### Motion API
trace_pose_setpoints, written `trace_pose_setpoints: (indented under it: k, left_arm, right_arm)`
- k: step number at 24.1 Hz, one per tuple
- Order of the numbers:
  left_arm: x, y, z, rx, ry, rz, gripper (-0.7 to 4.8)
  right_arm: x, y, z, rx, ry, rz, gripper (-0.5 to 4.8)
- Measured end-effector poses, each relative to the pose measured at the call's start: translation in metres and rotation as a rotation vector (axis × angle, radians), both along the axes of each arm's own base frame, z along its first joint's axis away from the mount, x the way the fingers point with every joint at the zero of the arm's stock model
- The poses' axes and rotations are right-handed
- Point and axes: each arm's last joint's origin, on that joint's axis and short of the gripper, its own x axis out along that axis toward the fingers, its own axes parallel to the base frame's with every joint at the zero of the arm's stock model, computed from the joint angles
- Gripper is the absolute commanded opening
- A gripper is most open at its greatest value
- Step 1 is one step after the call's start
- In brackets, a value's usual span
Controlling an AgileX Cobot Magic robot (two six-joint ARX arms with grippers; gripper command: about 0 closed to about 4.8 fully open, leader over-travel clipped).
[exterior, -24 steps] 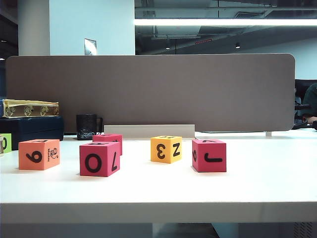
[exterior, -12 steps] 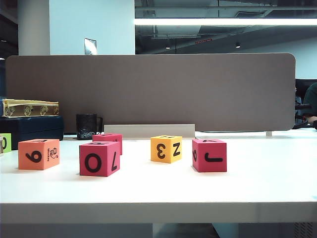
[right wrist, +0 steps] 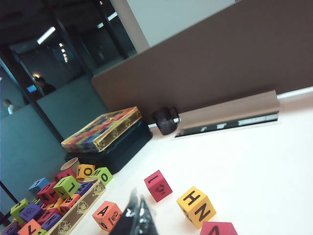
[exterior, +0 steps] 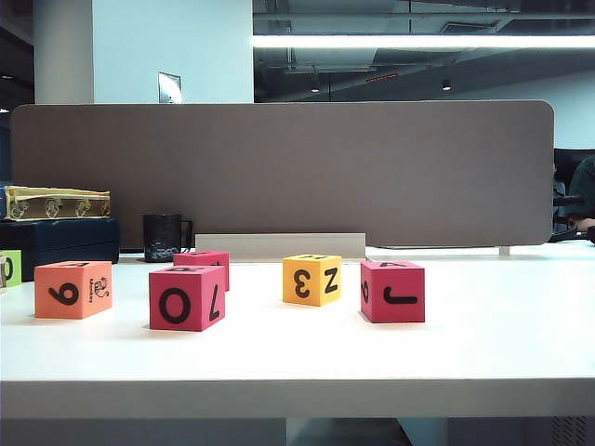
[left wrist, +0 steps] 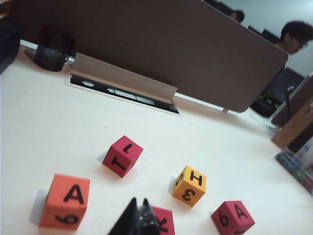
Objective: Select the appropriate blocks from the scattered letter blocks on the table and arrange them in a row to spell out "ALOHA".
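Smooth white table (exterior: pixel 483 353) bears matte foam cube blocks (exterior: pixel 187 297); left hand (left wrist: pixel 139 218) and right hand (right wrist: pixel 137 215) each shut.

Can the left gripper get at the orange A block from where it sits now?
Probably yes. The left gripper is shut and holds nothing, the orange block sits well below it on the table, and nothing lies between them. It would have to open first.
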Motion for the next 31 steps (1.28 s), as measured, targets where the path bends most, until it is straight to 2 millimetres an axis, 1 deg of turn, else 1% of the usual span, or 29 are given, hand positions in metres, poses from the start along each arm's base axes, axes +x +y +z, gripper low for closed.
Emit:
trace_pose_setpoints:
  k: [1,4,8,9,10,12,13,14,18,20,22,23,24,25,28,31]
  left_arm:
    - [0.005,0.0,0.013,0.034,0.022,-0.004,-0.06]
    - [0.019,0.001,0.034,0.097,0.06,-0.012,-0.06]
    - [0.037,0.002,0.053,0.159,0.13,-0.026,-0.06]
    - [0.051,0.002,0.059,0.182,0.192,-0.037,-0.05]
    - [0.057,0.003,0.061,0.189,0.211,-0.041,-0.06]
    - [0.081,0.003,0.068,0.233,0.256,-0.064,-0.05]
    - [0.095,0.003,0.069,0.243,0.283,-0.073,-0.06]
    - [0.104,0.002,0.069,0.25,0.297,-0.082,-0.05]
    - [0.131,-0.008,0.064,0.27,0.363,-0.143,-0.06]
    - [0.143,-0.017,0.067,0.294,0.384,-0.189,-0.06]
    - [0.156,-0.025,0.074,0.324,0.374,-0.205,-0.05]
    - [0.169,-0.033,0.081,0.352,0.363,-0.216,-0.05]
    - [0.176,-0.037,0.083,0.366,0.372,-0.225,-0.05]
    - [0.191,-0.042,0.085,0.372,0.395,-0.239,-0.06]
    - [0.214,-0.044,0.083,0.377,0.443,-0.242,-0.05]
    - [0.235,-0.049,0.077,0.401,0.496,-0.264,-0.05]
  right_arm:
    - [0.008,0.0,0.014,-0.003,0.034,0.001,-0.05]
    - [0.02,0.002,0.036,-0.052,0.071,0.025,-0.05]
    - [0.04,0.004,0.058,-0.126,0.145,0.064,-0.05]
    - [0.051,0.004,0.068,-0.156,0.19,0.076,-0.05]
    - [0.056,0.005,0.072,-0.17,0.214,0.08,-0.05]
    - [0.074,0.006,0.082,-0.23,0.306,0.101,-0.05]
    - [0.087,0.012,0.085,-0.253,0.337,0.133,-0.05]
    - [0.093,0.015,0.085,-0.262,0.365,0.153,-0.05]
    - [0.109,0.03,0.086,-0.302,0.417,0.232,-0.05]
    - [0.115,0.042,0.089,-0.332,0.415,0.282,-0.05]
    - [0.117,0.055,0.092,-0.369,0.411,0.317,-0.05]
    - [0.117,0.067,0.097,-0.422,0.406,0.33,-0.05]
    - [0.118,0.073,0.099,-0.446,0.401,0.335,-0.05]
    - [0.117,0.083,0.104,-0.489,0.387,0.351,-0.05]
    - [0.119,0.097,0.107,-0.531,0.386,0.392,-0.05]
    - [0.123,0.107,0.106,-0.562,0.412,0.406,-0.05]
